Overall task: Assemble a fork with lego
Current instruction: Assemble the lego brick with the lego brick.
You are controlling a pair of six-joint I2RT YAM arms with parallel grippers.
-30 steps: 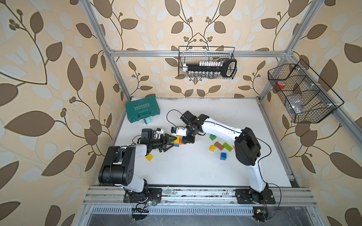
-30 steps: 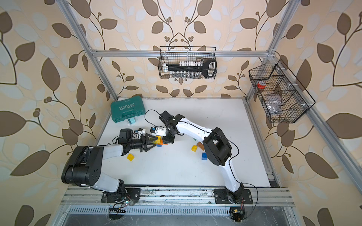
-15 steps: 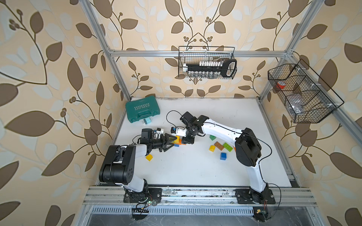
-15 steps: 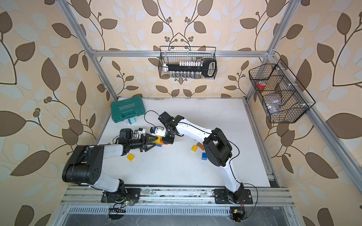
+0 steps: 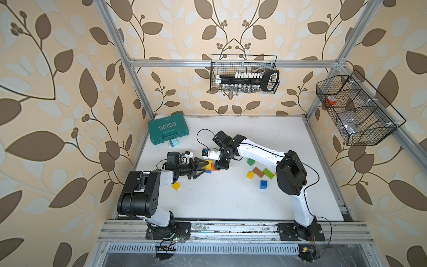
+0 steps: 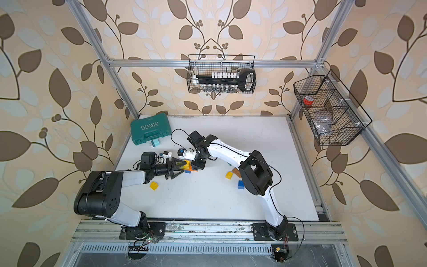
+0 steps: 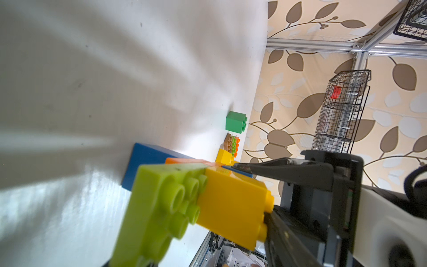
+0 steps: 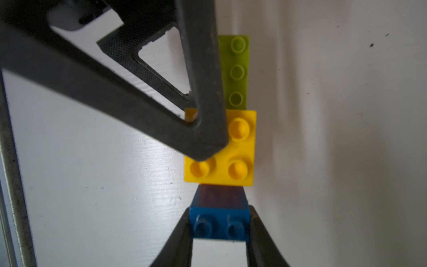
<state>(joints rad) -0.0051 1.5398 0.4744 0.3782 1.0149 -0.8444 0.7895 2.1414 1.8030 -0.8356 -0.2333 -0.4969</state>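
On the white table (image 5: pixel 231 203), a little toward 9 o'clock from the centre, a lego stack (image 5: pixel 209 165) is shown between the two grippers. The left gripper (image 5: pixel 203 168) is set at its 9 o'clock side and the right gripper (image 5: pixel 218 166) at its 3 o'clock side; the same arrangement is given in both top views.

In the right wrist view three parts of the stack are seen in a line, studs toward the camera: a lime brick (image 8: pixel 235 71), a yellow brick (image 8: pixel 238 148) and a blue brick (image 8: pixel 219 223). The blue brick is pinched on two opposite sides by the right gripper's fingertips (image 8: pixel 182 240). One finger (image 8: pixel 201 104) of the left gripper is laid across the studs of the lime and yellow bricks. Its partner is hidden, so it cannot be told whether these jaws are clamped on the stack or held apart.

In the left wrist view an orange brick (image 7: pixel 184 161) is seen against the blue brick, behind the lime and yellow pair.

More lego is scattered toward 3 o'clock of the stack: a green brick (image 5: pixel 250 161) nearest, then a loose yellow brick (image 5: pixel 250 175), a brown brick (image 5: pixel 258 172), a loose lime brick (image 5: pixel 268 173) and, toward 4 o'clock, a loose blue brick (image 5: pixel 263 184). A lone yellow brick (image 5: pixel 176 185) is found at 8 o'clock of the stack. The table's 11 o'clock corner is occupied by a teal case (image 5: pixel 168 129).
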